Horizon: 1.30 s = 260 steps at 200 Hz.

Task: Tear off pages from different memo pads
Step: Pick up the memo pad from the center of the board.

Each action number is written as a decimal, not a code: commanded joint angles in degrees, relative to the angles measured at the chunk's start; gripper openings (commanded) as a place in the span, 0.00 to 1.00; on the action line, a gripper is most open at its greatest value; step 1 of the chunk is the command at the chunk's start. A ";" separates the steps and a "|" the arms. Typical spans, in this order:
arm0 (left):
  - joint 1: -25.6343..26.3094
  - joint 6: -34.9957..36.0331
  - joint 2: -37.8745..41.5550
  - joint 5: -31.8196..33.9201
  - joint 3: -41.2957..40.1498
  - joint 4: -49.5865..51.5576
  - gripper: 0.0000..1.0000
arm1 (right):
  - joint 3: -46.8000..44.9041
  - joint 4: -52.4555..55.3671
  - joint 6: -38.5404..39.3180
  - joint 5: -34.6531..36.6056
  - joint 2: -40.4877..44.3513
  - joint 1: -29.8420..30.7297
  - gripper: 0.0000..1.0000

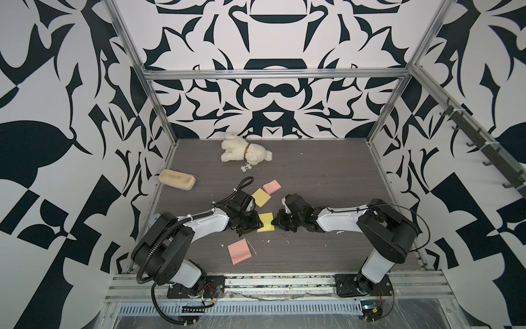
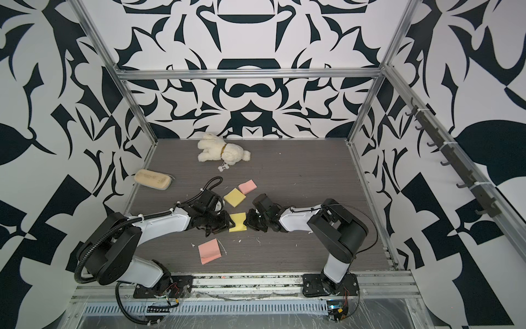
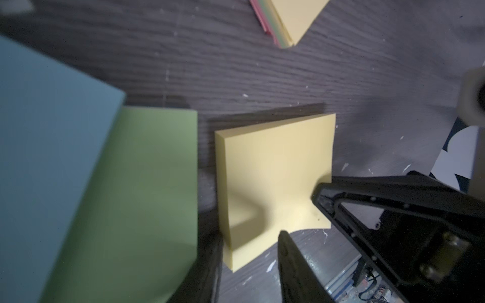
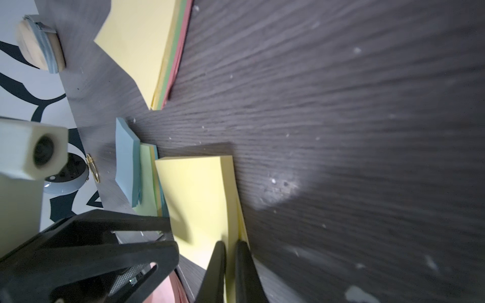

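Position: yellow pad point(image 1: 266, 228) mid-bench, squarely between the two tools, nose to nose over it in a top view.

Right tool point(image 4: 231, 244): clenched on the edge of the whole yellow pad point(image 3: 278, 168), fingers point(image 4: 217, 267) side by side with the pad's thickness between. Takes a thick side of the block itself, so a pull would drag the block rather than peel one sheet.

Page: not yet off. Bowed and dimpled toward the pinch in the left wrist view, flat and joined along the thick edge. Reads as a grip on the pad, no more.

Left tool point(image 1: 252, 223): at the opposite side of the pad, against a blue-and-green stack point(image 3: 147, 183) just beside the yellow. Probably there as an anchor against sliding. Grasping, pressing or merely near: cannot tell from any view. A separate block from the yellow.

Elsewhere on bench point(image 1: 327, 185): second yellow pad point(image 1: 262, 197) just beside far pink pad point(image 1: 271, 187); near pink pad point(image 1: 239, 251) toward the arm bases; all clear of both tools. Tan block point(image 1: 178, 178) and plush dog point(image 1: 246, 151) well apart at the back, no part in this.

Risk: the whole pad moving with a pull.
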State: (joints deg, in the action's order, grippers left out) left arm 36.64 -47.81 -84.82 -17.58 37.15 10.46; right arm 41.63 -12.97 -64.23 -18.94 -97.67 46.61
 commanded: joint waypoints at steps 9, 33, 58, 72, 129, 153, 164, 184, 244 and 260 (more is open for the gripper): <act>0.05 1.34 4.49 -1.27 3.26 3.08 0.46 | -1.61 -2.90 -1.37 -3.81 2.33 0.95 0.00; -1.24 3.00 9.49 -1.20 4.49 6.77 0.56 | -3.17 -4.56 -2.63 -4.50 4.12 0.00 0.00; -4.36 4.17 15.12 -1.65 4.19 8.19 0.62 | -4.15 -5.13 -2.66 -5.46 6.05 -1.29 0.00; -7.26 3.97 16.80 -3.10 4.16 7.35 0.64 | -4.52 -5.15 -2.66 -6.05 7.22 -1.90 0.00; -15.00 -1.72 20.94 -11.23 2.50 -3.84 0.70 | -5.53 -2.10 -2.54 -8.12 17.34 -4.54 0.00; -14.99 -3.94 19.99 -13.20 0.60 -10.96 0.71 | -4.89 -1.74 -3.47 -9.29 20.04 -4.68 0.00; -14.98 -4.89 18.89 -14.57 0.32 -13.40 0.72 | -4.54 -2.39 -4.20 -9.95 20.72 -4.69 0.00; -15.02 -5.10 17.03 -16.48 0.69 -15.46 0.70 | -3.61 -2.95 -4.98 -10.96 21.49 -4.75 0.00; -14.85 -5.41 15.58 -19.90 -1.86 -18.15 0.68 | -3.65 -11.41 -10.90 -12.20 21.23 -5.54 0.00; -14.91 -5.52 16.00 -19.76 -3.07 -18.14 0.68 | -3.15 -11.11 -10.68 -12.26 21.56 -5.65 0.00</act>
State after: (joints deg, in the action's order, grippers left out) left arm 21.87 -52.71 -68.75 -35.53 36.21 -6.22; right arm 35.88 -19.25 -73.21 -30.04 -77.49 41.32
